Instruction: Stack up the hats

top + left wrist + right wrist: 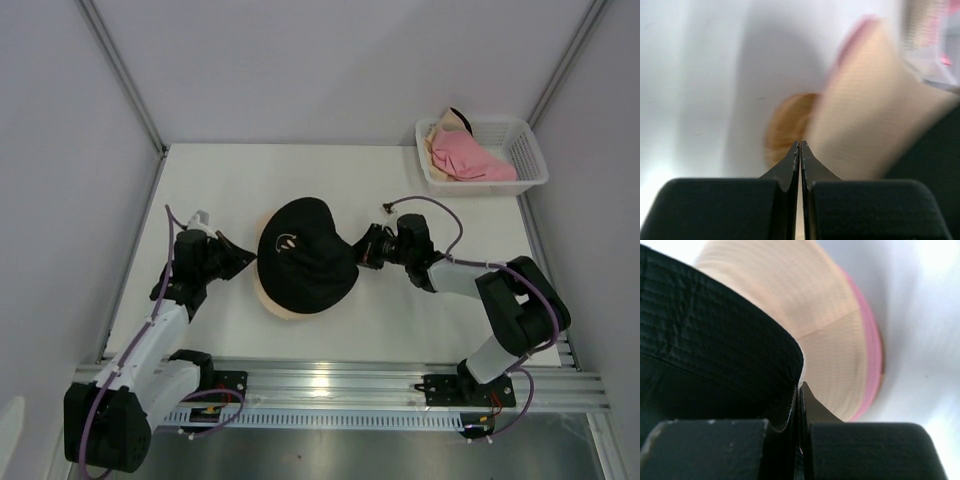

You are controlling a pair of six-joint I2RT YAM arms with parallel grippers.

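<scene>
Looking down from above, the black hat (305, 255) sits crown-up in the middle of the desk (230, 180), right on top of a peach hat (275, 305). Only a sliver of the peach one's brim shows, at the near-left side. There's a little pale mark on the black crown, too small to read properly.

Left jaws are pressed fully shut with nothing between them. They sit just beside the left edge of the stack, pointing at it. Their own camera is pretty blurry, but you can make out the peach hat (865, 110), the black hat (935, 160) off to the right, and a brown round shape (785, 127) low down behind the tips.

Right jaws are shut too, right up against the right side of the black hat. From their camera the black brim (705, 340) curls down to the tips and touches them. Honestly I can't tell if any fabric is actually pinched in there. Behind it are the peach hat (790, 295) and a pink edge (871, 355) peeking out underneath it.

Over in the far right corner is the white basket (530, 150), holding a crumpled pink hat (470, 160) and a cream hat (438, 138) tucked beside it.
</scene>
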